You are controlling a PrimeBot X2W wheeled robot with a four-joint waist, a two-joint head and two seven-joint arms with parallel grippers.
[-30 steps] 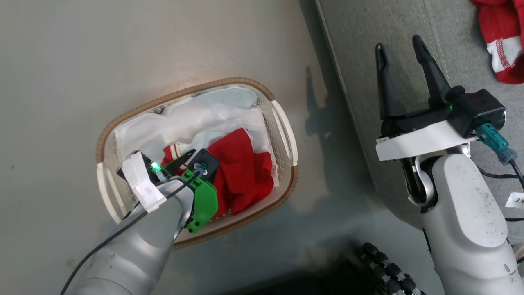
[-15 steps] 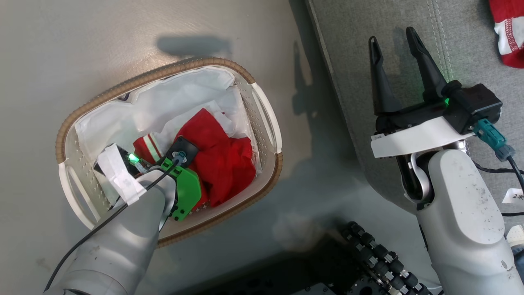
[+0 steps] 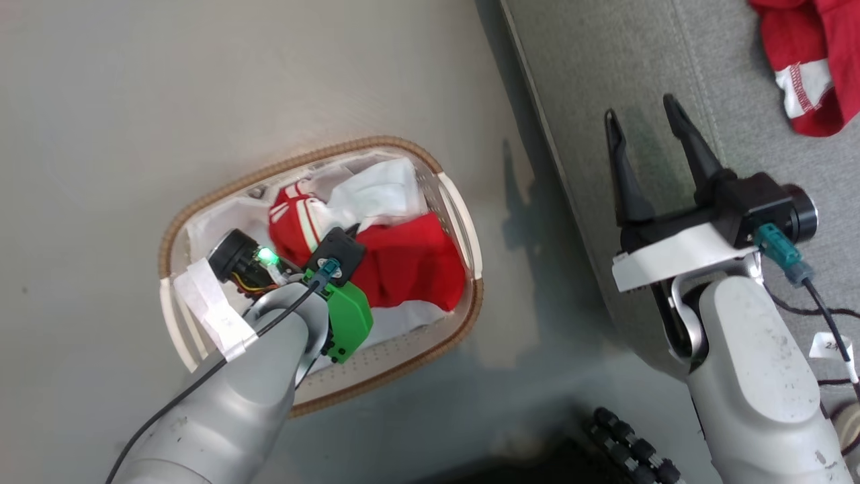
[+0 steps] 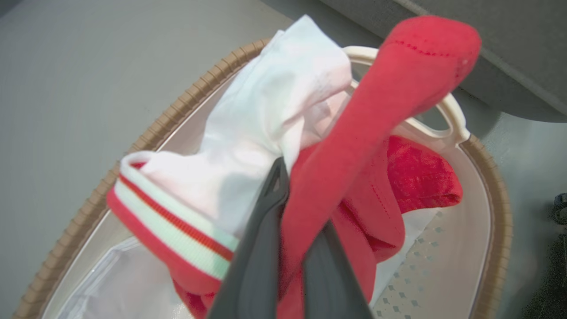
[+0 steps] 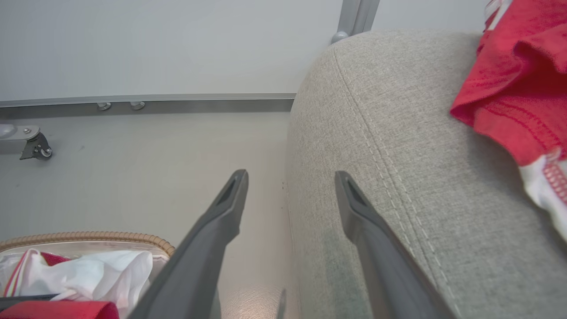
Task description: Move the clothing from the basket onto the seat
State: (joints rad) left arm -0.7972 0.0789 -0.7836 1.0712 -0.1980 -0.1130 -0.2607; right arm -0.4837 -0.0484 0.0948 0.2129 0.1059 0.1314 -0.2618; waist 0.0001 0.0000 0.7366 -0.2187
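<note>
The cream basket (image 3: 459,202) with a brown woven rim stands on the floor left of the grey seat (image 3: 605,67). Red clothing (image 3: 410,269) with a white striped cuff (image 3: 295,218) and a white part lies bunched in the basket. In the left wrist view my left gripper (image 4: 290,208) is shut on a fold of this red clothing (image 4: 367,115), which rises above the basket's rim (image 4: 177,110). My right gripper (image 3: 638,111) hovers open and holding nothing over the seat's left edge (image 5: 354,110). Another red garment (image 3: 813,60) lies on the seat at the far right.
A thin white liner sheet (image 3: 410,319) covers the basket's bottom. The robot's black ribbed base (image 3: 631,444) sits at the lower edge, with cables (image 3: 833,336) by the right arm. A wall rail and a caster (image 5: 35,148) stand beyond the floor.
My left gripper has shut on the red clothing and drawn it upward, so the striped cuff and white part now stand higher in the basket. The right gripper stays open; the camera shifted.
</note>
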